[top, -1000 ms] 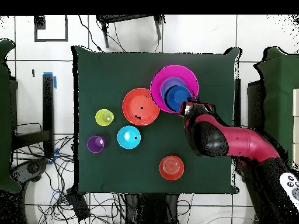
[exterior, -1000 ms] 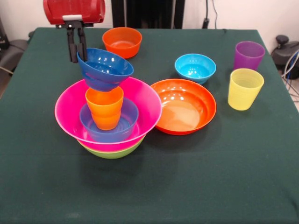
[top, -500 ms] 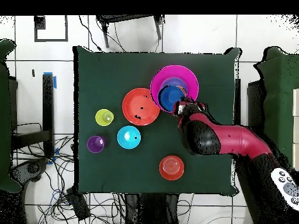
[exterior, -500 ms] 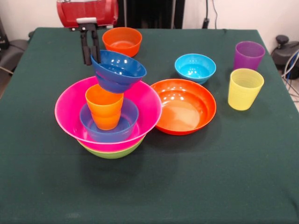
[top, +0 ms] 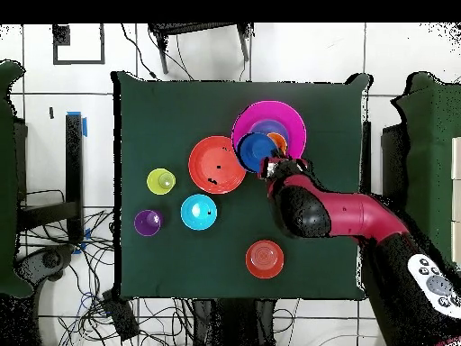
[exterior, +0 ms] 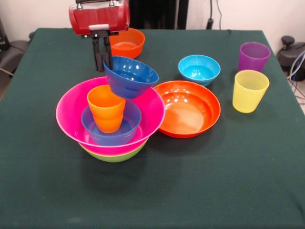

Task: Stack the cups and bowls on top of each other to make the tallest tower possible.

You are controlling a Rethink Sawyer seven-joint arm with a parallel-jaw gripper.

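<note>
Front view showed my gripper (exterior: 102, 64) closed on the rim of the dark blue bowl (exterior: 131, 76), which it held in the air, a little tilted, above the tower (exterior: 110, 119) and toward its 2 o'clock side. The tower itself was the lime green bowl (exterior: 114, 156) at the bottom, the big pink bowl (exterior: 71, 121) in it, then a blue bowl (exterior: 112, 133) with the orange cup (exterior: 106, 109) standing inside.

I judged the bowl light, stiff and rather slippery because of its glossy plastic, so a pinch on the thin rim was the only good hold, and it could swing.

I counted seven bowls: these four, the shallow orange bowl (exterior: 189, 108), the cyan bowl (exterior: 199, 69) and the small orange bowl (exterior: 128, 43). I counted three cups, with the yellow cup (exterior: 249, 90) and the purple cup (exterior: 253, 56) at 3 o'clock.
</note>
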